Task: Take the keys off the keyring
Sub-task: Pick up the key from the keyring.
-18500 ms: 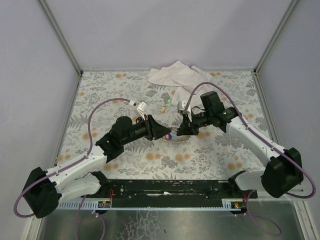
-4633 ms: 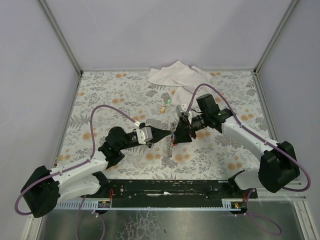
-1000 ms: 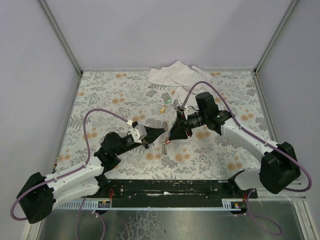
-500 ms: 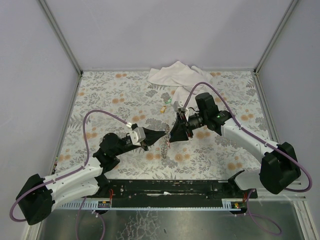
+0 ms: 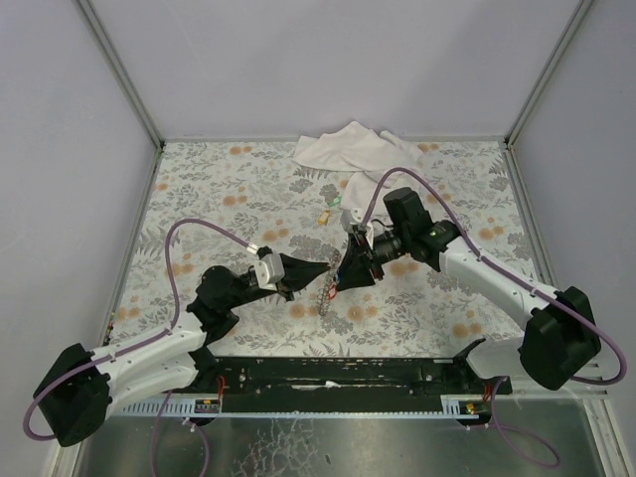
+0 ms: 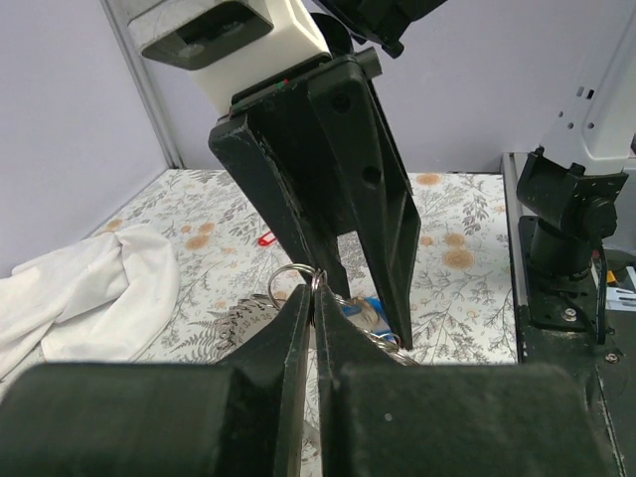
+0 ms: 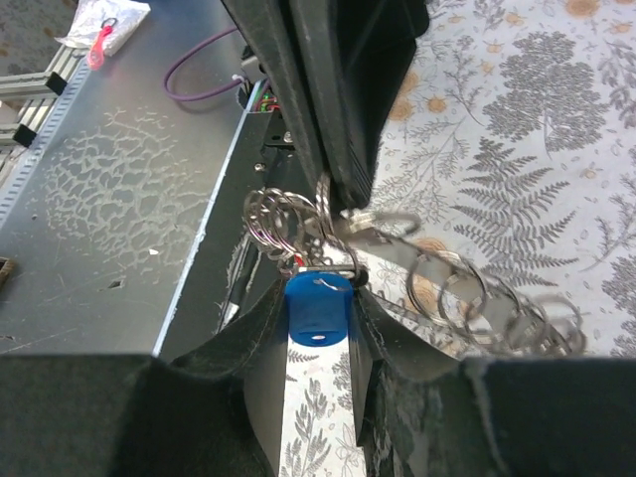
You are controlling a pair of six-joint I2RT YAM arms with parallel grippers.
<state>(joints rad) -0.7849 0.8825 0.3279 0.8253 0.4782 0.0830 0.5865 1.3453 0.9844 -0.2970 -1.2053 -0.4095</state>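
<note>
The keyring (image 5: 322, 295), a silvery chain of linked rings, hangs above the table between my two grippers. My left gripper (image 6: 316, 293) is shut on one thin ring (image 6: 288, 282) of it, jaws pressed together. My right gripper (image 7: 318, 320) is shut on the blue key (image 7: 318, 308), gripping its head, which is still hooked to a cluster of rings (image 7: 280, 219). The chain (image 7: 482, 298) trails off toward the near edge. In the top view the left gripper (image 5: 326, 268) and right gripper (image 5: 344, 277) meet tip to tip. Two loose keys (image 5: 331, 207), green and gold, lie on the table behind them.
A crumpled white cloth (image 5: 348, 149) lies at the back edge of the floral table (image 5: 219, 189). A small red piece (image 6: 264, 238) lies on the table beyond the grippers. The black rail (image 5: 338, 373) and metal sheet run along the near edge.
Both grippers have shifted slightly left and toward the near edge, still tip to tip. The chain now hangs a little lower beneath them. Both grips have changed: the left has shut, and the right is now on the blue key.
</note>
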